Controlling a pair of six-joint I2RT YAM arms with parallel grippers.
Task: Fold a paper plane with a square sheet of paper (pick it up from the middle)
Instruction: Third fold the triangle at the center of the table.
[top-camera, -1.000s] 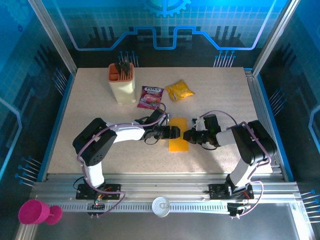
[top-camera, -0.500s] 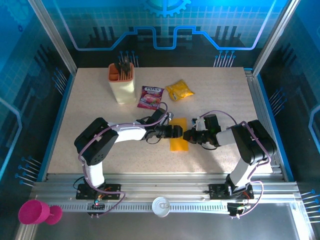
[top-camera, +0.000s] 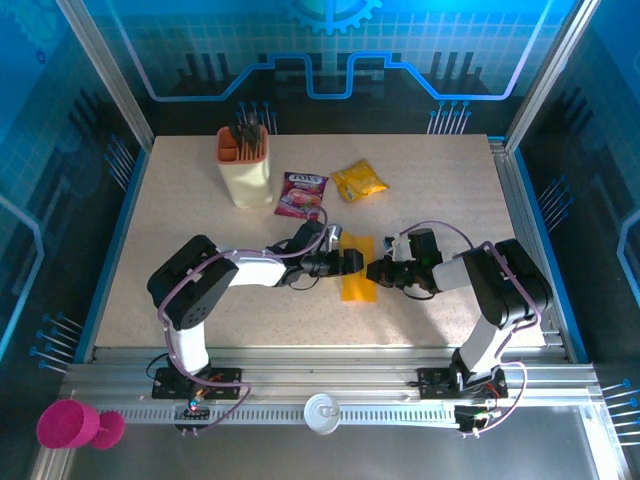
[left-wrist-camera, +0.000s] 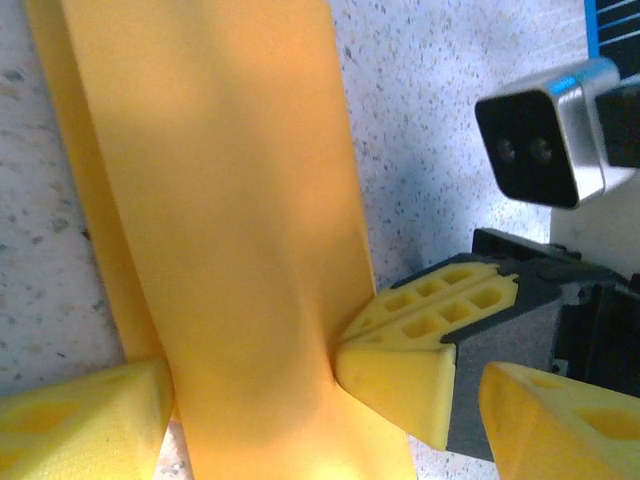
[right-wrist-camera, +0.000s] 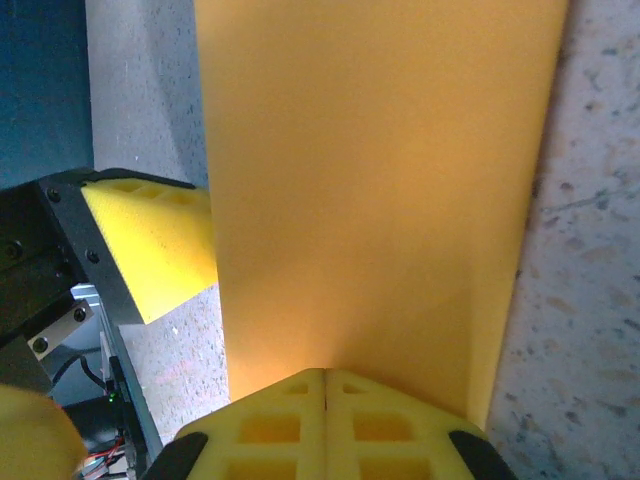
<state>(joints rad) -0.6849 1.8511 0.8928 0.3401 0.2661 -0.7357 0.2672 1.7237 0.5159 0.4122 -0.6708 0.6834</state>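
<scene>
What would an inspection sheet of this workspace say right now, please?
Surface: speckled table, flat, no spills.
Job's things: orange-yellow paper folded to a narrow strip, lying between the claws.
Clutter: beige holder, purple packet, yellow snack packet, all behind the paper.
Claws: left claw open, astride the strip; right claw shut, tips at the strip's edge.
Cables: purple cables along both arms, no snags.
Surroundings: blue panels; pink cup beside the front rail.

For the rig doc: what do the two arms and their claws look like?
Left arm and right arm: black rounded joint housings, white links, thin purple cables looped alongside. Left claw and right claw: black mounts carrying yellow wedge-shaped fingers with moulded cut-out cells.
</scene>
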